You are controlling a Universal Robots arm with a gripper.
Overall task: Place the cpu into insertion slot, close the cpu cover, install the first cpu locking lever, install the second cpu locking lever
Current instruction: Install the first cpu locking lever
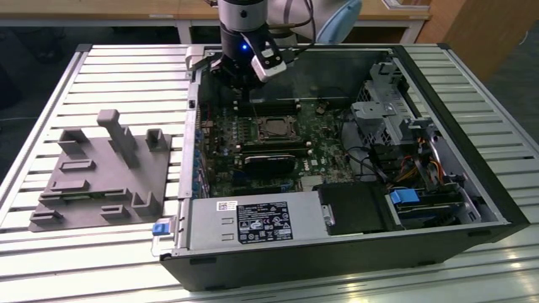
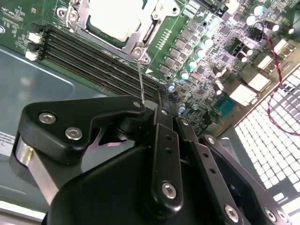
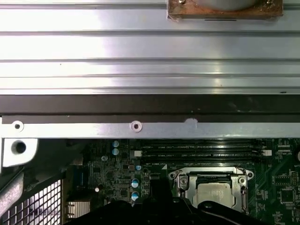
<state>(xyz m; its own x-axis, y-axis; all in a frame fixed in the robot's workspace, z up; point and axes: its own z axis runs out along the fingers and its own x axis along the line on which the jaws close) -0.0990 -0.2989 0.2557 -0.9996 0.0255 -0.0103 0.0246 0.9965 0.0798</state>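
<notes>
— Slatted table [image 1: 101, 63] is carrying the open case [image 1: 471, 126]. Where is your cpu sitting?
— It's lying in the insertion slot [image 1: 260, 129], cpu [image 2: 117, 18] under the lowered cpu cover [image 2: 80, 13]. Your claw [image 2: 150, 107] is clamping one raised locking lever [image 2: 139, 79]; latching, I judge, is remaining.

Power-supply label [image 1: 261, 222]; print not legible
</notes>
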